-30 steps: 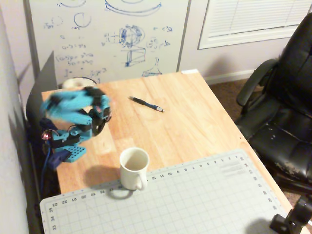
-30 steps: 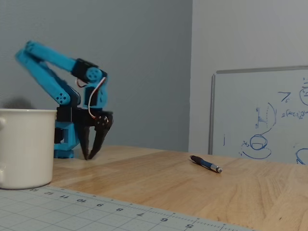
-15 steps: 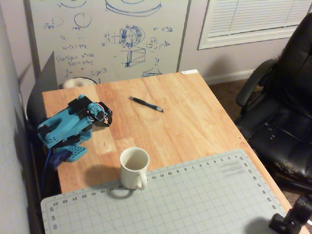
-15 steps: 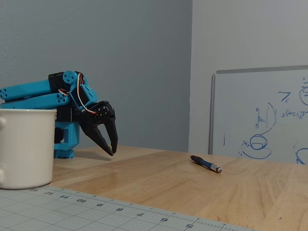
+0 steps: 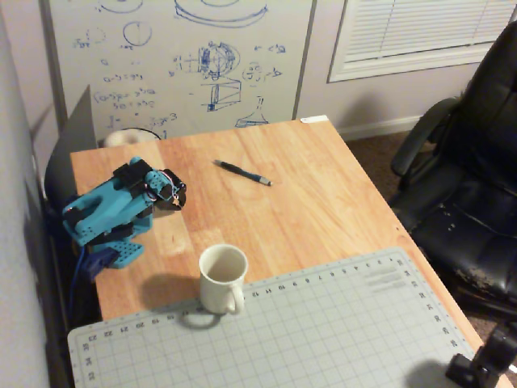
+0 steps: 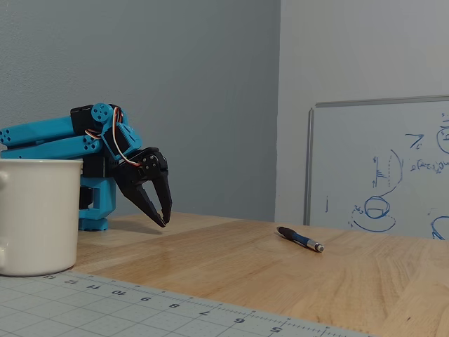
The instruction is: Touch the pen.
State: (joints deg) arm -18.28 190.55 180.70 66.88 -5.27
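Distance is what we must close: the pen lies flat on the bare wooden table, well apart from the gripper, which hangs folded near the arm's base. In the overhead view the pen sits to the gripper's right and slightly farther up the picture, its long axis slanting down to the right. In the fixed view the fingers look nearly closed around nothing, though we cannot be sure. We judge a reach outward toward the pen comes next.
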